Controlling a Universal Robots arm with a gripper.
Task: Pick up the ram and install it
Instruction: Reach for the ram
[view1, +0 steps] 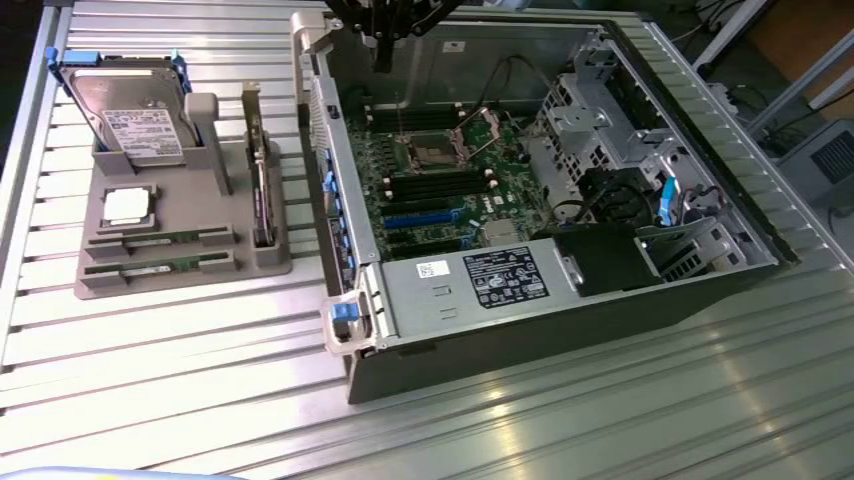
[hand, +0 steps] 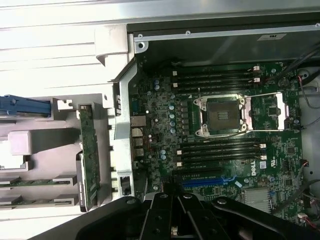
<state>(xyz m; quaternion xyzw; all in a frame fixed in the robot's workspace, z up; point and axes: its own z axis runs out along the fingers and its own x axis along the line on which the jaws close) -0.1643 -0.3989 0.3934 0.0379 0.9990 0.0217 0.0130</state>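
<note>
Two ram sticks lie flat in slots at the front of the grey holder (view1: 174, 285): one ram stick (view1: 158, 241) behind, the other ram stick (view1: 154, 268) in front. In the wrist view they show as thin green strips, the ram stick (hand: 30, 182) and a second ram stick (hand: 27, 201). My gripper (view1: 383, 58) hangs above the back corner of the open computer case, over the motherboard (view1: 447, 165), far from the holder. Seen from the wrist, the gripper (hand: 173, 194) has its black fingers shut together with nothing between them. Empty black memory slots (hand: 220, 147) flank the processor socket (hand: 222, 116).
The holder also carries a hard drive (view1: 134, 115), a square silver processor (view1: 127, 205) and an upright expansion card (view1: 262, 180). The case (view1: 561, 320) has metal walls, a drive cage (view1: 601, 110) and cables at the exterior view's right. Ribbed metal table (view1: 601, 420) all around.
</note>
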